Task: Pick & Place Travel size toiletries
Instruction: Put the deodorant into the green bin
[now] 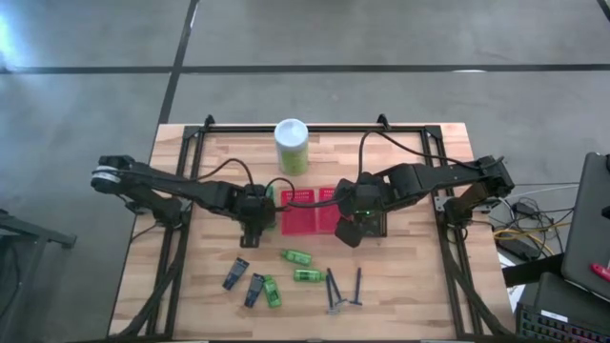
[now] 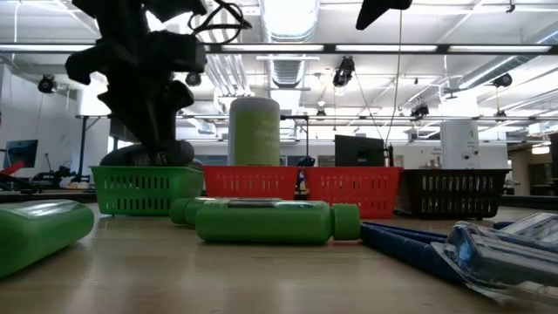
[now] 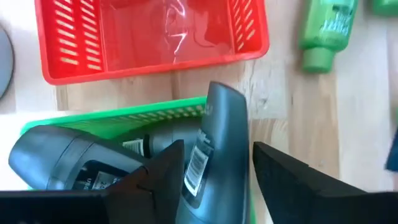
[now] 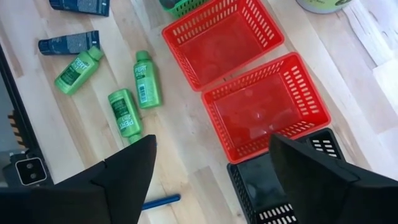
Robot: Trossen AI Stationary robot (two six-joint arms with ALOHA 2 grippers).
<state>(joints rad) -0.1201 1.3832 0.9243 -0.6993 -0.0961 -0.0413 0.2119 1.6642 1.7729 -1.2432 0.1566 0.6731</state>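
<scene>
My left gripper (image 1: 253, 217) reaches down into the green basket (image 1: 274, 193) and is closing on a dark grey tube (image 3: 221, 124). Two more lie in that basket (image 3: 124, 118), one propped on its rim. My right gripper (image 1: 351, 229) hangs open and empty above the black basket (image 4: 267, 180). Loose on the wood nearer the front lie two dark tubes (image 1: 235, 273) (image 1: 254, 289), three green mini bottles (image 1: 296, 256) (image 1: 308, 275) (image 1: 272, 291) and thin dark sticks (image 1: 332, 289). My left gripper has the tube's body (image 3: 199, 165) between its two fingers, about mid-length. The fingers come slanting down from above. The tube stands tilted with its smooth rounded end (image 3: 227, 93) up above the basket's rim. Its lower end is hidden behind the fingers.
Two red baskets (image 1: 297, 222) (image 1: 326, 221) stand between the green and the black one. A tall green white-lidded canister (image 1: 291, 145) stands behind them near the far edge. A dark frame runs along the table's sides and far edge.
</scene>
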